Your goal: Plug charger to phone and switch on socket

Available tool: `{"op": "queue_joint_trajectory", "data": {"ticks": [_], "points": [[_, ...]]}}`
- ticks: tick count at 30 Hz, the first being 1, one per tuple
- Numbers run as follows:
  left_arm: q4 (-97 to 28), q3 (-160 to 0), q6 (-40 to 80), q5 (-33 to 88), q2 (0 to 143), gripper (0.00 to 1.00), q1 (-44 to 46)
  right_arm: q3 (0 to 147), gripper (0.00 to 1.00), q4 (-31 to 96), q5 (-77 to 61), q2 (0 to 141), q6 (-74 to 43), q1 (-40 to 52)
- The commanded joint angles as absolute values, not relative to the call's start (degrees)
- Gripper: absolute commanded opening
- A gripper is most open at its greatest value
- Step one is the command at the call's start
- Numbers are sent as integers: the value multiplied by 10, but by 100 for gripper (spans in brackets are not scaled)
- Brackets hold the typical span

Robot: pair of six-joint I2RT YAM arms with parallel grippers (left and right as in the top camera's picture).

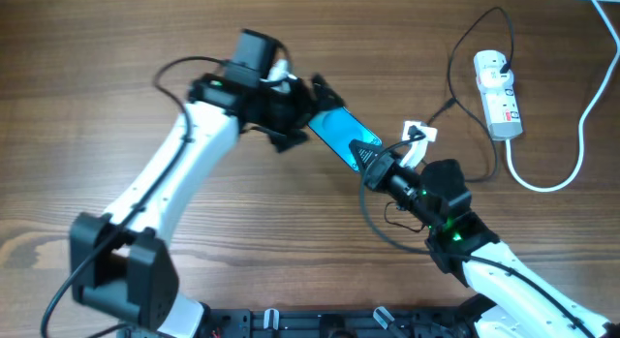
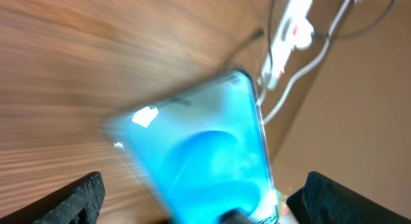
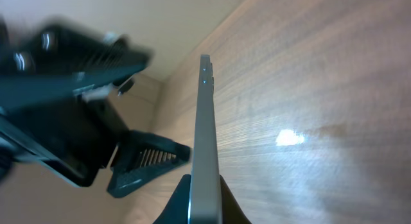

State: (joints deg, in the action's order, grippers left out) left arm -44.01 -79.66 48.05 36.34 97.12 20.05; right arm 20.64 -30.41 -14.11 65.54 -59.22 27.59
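Note:
The phone (image 1: 336,131), with a teal-blue screen, is held off the table at mid-table. My right gripper (image 1: 374,159) is shut on its near end; the right wrist view shows the phone edge-on (image 3: 205,121) pinched between the fingers (image 3: 204,201). My left gripper (image 1: 302,107) is open at the phone's far end. In the left wrist view its fingers (image 2: 205,205) stand wide apart on either side of the blurred screen (image 2: 205,147). The white socket (image 1: 497,92) lies at the right. The charger's thin black cable (image 1: 452,72) runs from it toward the phone.
A small white part of my right gripper shows by the cable's end. The socket's thick white cord (image 1: 581,125) loops at the far right. The socket also shows in the left wrist view (image 2: 292,22). The table is brown wood.

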Motion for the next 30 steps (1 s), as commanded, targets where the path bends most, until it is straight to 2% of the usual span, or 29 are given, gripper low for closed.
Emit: {"op": "queue_joint_trajectory", "data": {"ticks": [1, 5, 7, 10, 16, 21, 25, 30], "points": [[-493, -802, 377, 283, 877, 99, 130, 220, 4, -303, -207, 648, -814, 232], [-561, -802, 377, 132, 756, 100, 105, 220, 5, -304, -265, 674, -1032, 215], [-564, -802, 377, 119, 707, 100, 105, 220, 5, -319, -305, 679, -1055, 216], [-564, -802, 377, 119, 650, 100, 105, 220, 4, -319, -367, 679, -1187, 216], [-590, -786, 418, 120, 651, 100, 106, 220, 4, -402, -387, 679, -1187, 216], [-557, -724, 482, 248, 697, 100, 136, 220, 4, -393, -387, 679, -1187, 216], [-533, -715, 507, 257, 745, 100, 189, 220, 4, -391, -387, 679, -1187, 216], [-497, -712, 566, 257, 812, 91, 242, 220, 5, -391, -399, 679, -1187, 216]]}}
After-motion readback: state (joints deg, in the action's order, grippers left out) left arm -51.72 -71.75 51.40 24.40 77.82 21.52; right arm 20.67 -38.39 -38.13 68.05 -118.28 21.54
